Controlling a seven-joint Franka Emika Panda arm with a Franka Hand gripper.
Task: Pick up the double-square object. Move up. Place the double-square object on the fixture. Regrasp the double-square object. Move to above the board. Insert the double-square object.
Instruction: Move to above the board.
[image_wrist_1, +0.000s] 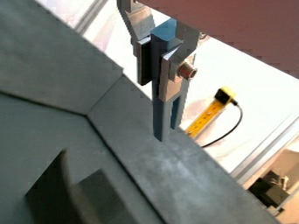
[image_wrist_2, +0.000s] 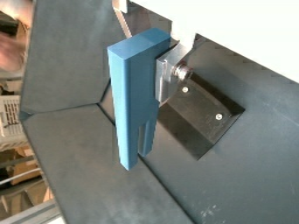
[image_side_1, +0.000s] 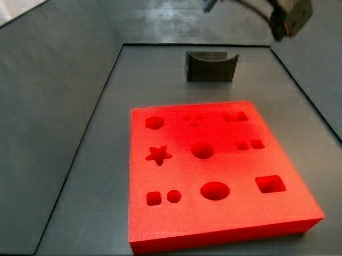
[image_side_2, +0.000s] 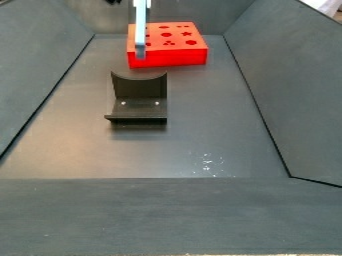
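Observation:
My gripper (image_wrist_1: 162, 70) is shut on the double-square object (image_wrist_1: 165, 105), a pale blue-grey elongated block held upright near its upper end and hanging down below the fingers (image_wrist_2: 167, 75). The block also shows in a wrist view (image_wrist_2: 133, 96) and in a side view (image_side_2: 139, 30), held high in the air. The dark fixture (image_side_2: 136, 95) with its notched upright stands on the floor below; it also shows in a side view (image_side_1: 210, 66) and a wrist view (image_wrist_2: 198, 115). The red board (image_side_1: 214, 170) with shaped holes lies flat beyond the fixture (image_side_2: 170, 42). In a side view the gripper (image_side_1: 289, 15) is at the frame's top edge.
The floor is a dark grey tray with sloping walls (image_side_2: 54, 90) on all sides. A yellow bar-shaped device with a black cable lies outside the tray.

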